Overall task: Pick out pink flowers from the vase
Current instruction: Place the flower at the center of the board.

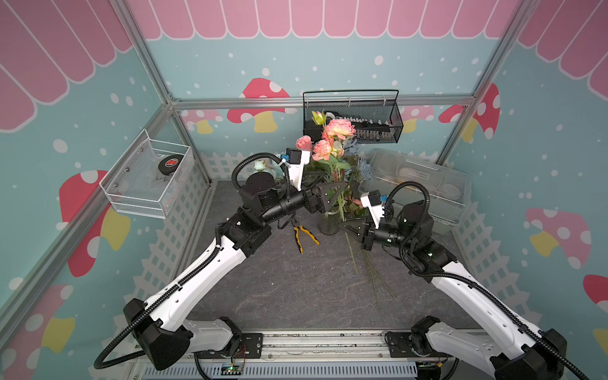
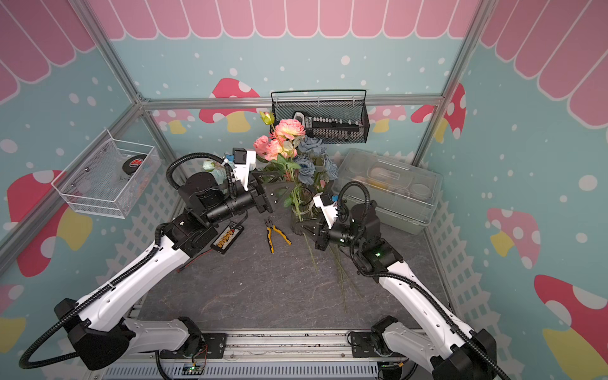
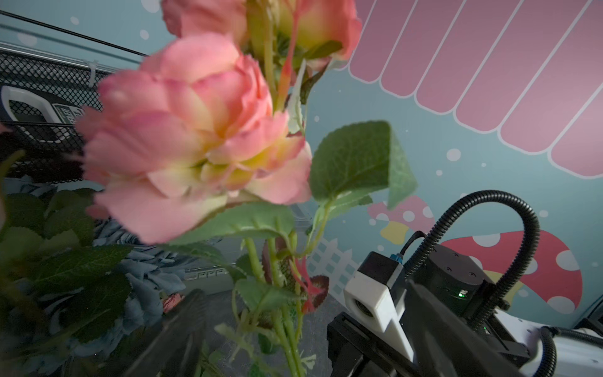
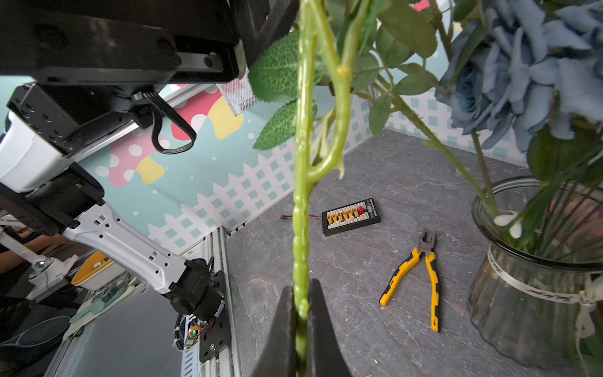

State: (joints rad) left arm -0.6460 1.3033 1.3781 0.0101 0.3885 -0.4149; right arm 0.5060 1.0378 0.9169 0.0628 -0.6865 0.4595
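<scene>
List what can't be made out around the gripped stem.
Its bloom: right wrist view, the stem runs off the frame's edge; top view, the left gripper crosses it among other stems.
Its lower end: right wrist view, hidden inside the right gripper.
The left gripper's fingers: left wrist view, dark and out of focus.

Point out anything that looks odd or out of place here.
Pliers and a small connector board lie on the table near the vase, tools unrelated to flowers. Thin green stems lie loose near the right gripper.
</scene>
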